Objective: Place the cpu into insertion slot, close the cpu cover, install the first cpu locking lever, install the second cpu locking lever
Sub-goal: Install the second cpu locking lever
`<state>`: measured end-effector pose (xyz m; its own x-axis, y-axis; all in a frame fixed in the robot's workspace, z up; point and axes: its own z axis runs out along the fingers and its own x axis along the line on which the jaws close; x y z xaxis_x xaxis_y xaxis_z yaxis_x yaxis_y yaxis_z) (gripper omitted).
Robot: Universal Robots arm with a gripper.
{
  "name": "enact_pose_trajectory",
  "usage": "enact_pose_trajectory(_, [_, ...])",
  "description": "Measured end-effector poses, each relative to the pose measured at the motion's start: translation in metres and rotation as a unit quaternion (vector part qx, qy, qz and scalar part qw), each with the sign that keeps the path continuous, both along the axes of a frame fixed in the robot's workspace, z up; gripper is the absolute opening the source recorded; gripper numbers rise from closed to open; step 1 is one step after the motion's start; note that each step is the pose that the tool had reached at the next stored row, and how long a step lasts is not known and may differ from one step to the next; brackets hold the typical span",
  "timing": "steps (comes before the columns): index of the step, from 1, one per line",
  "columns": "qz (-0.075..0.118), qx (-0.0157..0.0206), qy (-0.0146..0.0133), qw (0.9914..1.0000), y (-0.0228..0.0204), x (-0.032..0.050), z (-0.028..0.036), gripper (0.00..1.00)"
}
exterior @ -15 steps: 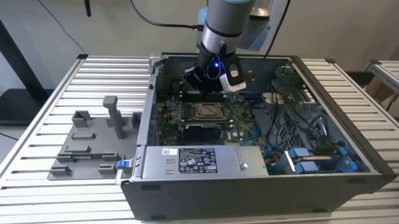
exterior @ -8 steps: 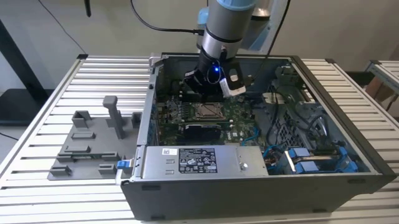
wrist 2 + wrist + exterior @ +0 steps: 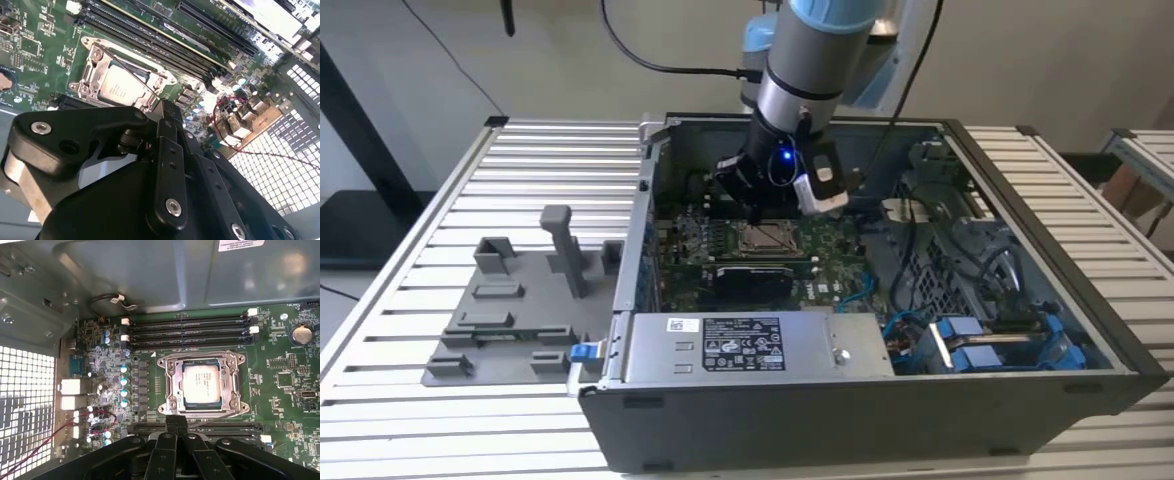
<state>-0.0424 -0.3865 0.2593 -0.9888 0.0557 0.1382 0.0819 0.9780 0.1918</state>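
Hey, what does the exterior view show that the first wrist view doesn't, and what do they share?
Exterior view alone: the grey fixture tray beside the computer case, the slatted table, and the blue arm reaching into the case.

First wrist view alone: the round coin battery and the red wires.

Both: the cpu seated in the insertion slot, with the cpu cover down around it.

Legible text: "DELL" on green motherboard, exterior view. White and black printed labels on grey metal power-supply box, 6 o'clock in exterior view: print too small to read. White sticker on grey case wall, 1 o'clock in first wrist view: cut off, unreadable. Markings on tan-grey square cpu: blurred.
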Motion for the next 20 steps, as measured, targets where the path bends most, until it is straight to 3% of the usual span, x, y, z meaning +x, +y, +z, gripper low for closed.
enact_pose_trajectory(3, [0.006, 0.0000, 0.0000, 0.99998, 0.0000, 0.0001, -0.0025, 0.11])
enact_pose_trajectory(10, [0.011, 0.0001, -0.0002, 0.99994, 0.0000, -0.0004, -0.0151, 0.11])
enact_pose_trajectory(20, [0.011, 0.0001, -0.0001, 0.99994, 0.0000, -0.0083, -0.0202, 0.11])
